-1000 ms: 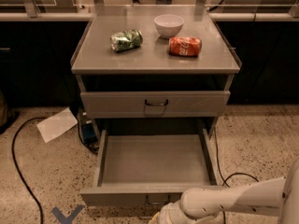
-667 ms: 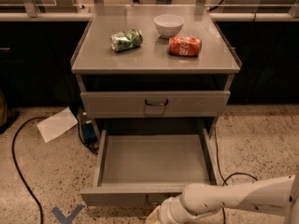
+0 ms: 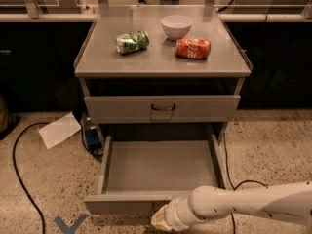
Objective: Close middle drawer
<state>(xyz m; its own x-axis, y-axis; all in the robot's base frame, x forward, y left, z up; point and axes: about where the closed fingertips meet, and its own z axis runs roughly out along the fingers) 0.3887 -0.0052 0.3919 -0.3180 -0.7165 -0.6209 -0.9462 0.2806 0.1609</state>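
There it goes: the pale, cream-tipped claw (image 3: pixel 161 221) has crept up from the bottom edge of the view. It now sits low, just below the flat front of the wide, shallow grey metal middle drawer (image 3: pixel 117 204), closer to that front's centre than a second ago. The smooth white forearm (image 3: pixel 243 204) stretching away to the claw's right has followed it. Whether the claw touches the front cannot be told.
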